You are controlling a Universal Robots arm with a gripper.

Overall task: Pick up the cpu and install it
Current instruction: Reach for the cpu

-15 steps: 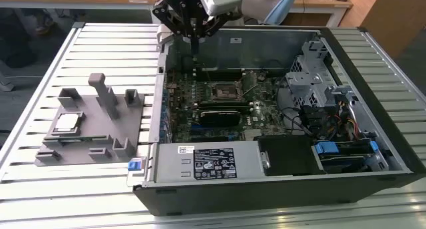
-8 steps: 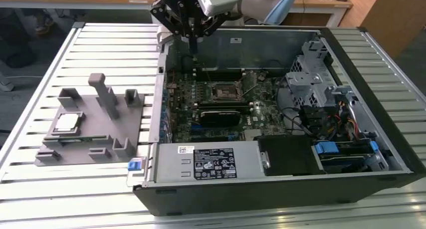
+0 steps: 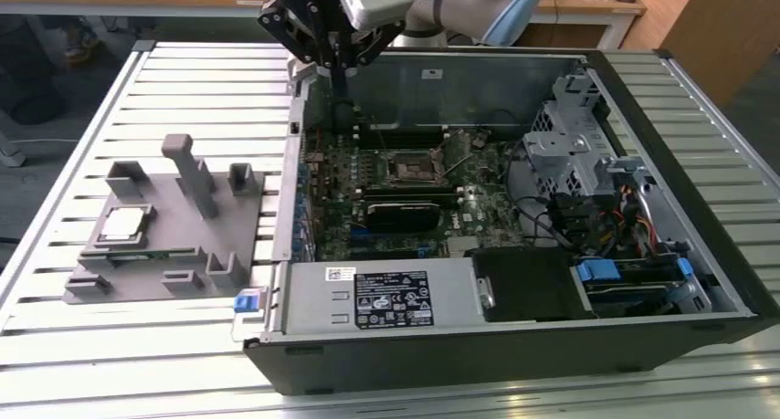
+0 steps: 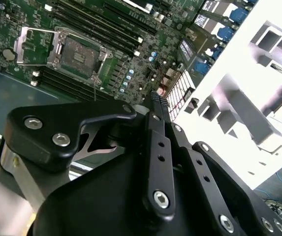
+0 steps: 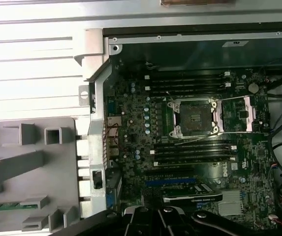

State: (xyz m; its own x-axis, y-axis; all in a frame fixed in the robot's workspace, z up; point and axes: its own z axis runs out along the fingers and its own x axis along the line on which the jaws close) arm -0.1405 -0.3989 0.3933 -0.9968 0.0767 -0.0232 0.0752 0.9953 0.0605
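Gripper (image 3: 338,69) hangs over the far corner of the open PC case (image 3: 512,346), on the exterior view's left, above the case wall. In the second wrist view the gripper (image 4: 156,100) has its fingers drawn together to a narrow tip with nothing between them.

The cpu (image 3: 122,224) lies flat, silvery top up, in a recess of the grey holder (image 3: 183,246). The holder sits on the slatted table (image 3: 73,118) just beside the case. The cpu is well apart from the gripper and untouched.

CPU socket (image 3: 412,168) is on the motherboard (image 3: 488,195) inside the case. In both wrist views the socket (image 5: 194,117) (image 4: 79,51) is empty and its metal frame (image 5: 249,110) is flipped open to one side. Memory slots (image 5: 190,83) run along both sides of the socket.

The power supply (image 3: 378,296) sits at the near edge of the case, and the drive cage (image 3: 585,145) is on the exterior view's right.
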